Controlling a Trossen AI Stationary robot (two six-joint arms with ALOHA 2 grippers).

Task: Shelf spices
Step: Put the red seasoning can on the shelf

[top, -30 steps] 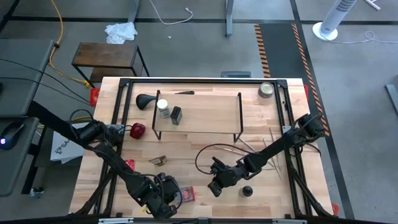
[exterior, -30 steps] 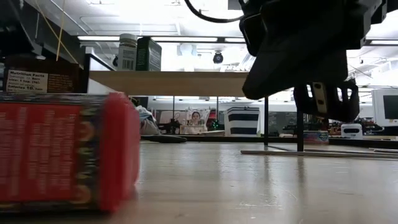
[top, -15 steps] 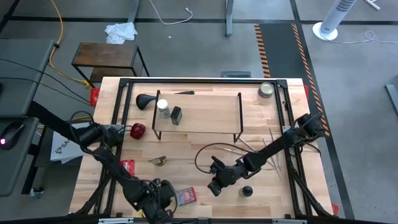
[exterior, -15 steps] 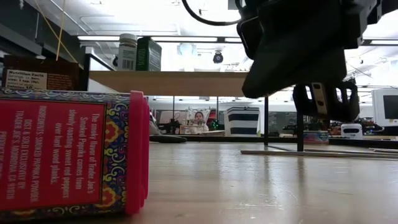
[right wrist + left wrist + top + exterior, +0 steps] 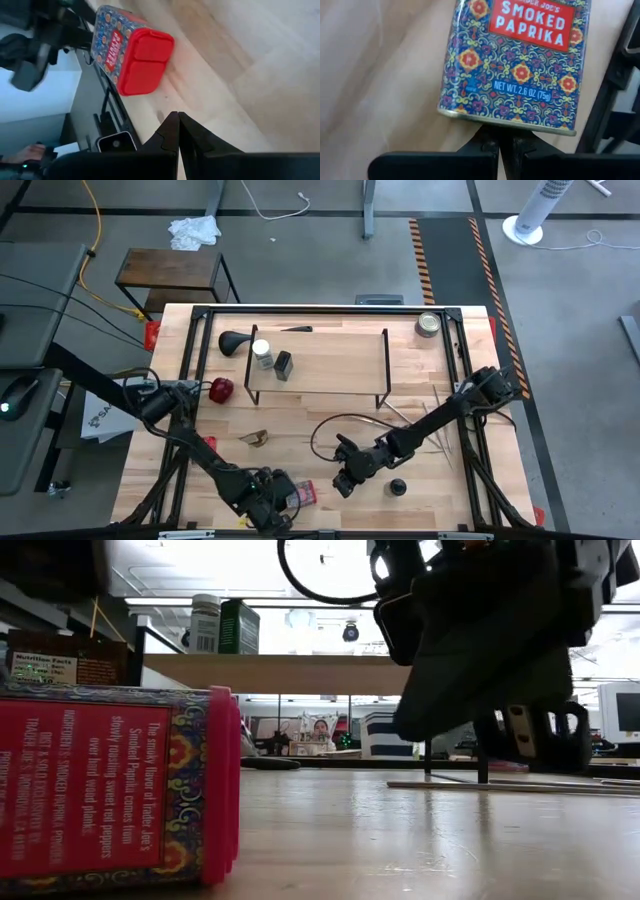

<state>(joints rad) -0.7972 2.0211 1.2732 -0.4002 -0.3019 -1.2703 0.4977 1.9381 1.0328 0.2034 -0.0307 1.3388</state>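
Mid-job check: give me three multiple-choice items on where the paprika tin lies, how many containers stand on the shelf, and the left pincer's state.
1. Where is the paprika tin?
A. on the shelf
B. lying at the table's near edge, by the left pincer
C. beside the silver tin

2. How many containers stand on the shelf?
A. two
B. four
C. none

3. The left pincer is:
A. wide open
B. shut on the tin
C. shut, holding nothing

Answers:
1 B: the high view shows it flat at the near edge.
2 A: a clear white-capped jar and a dark green box-shaped tin.
3 C: the left wrist view shows its fingers together just short of the tin's base.
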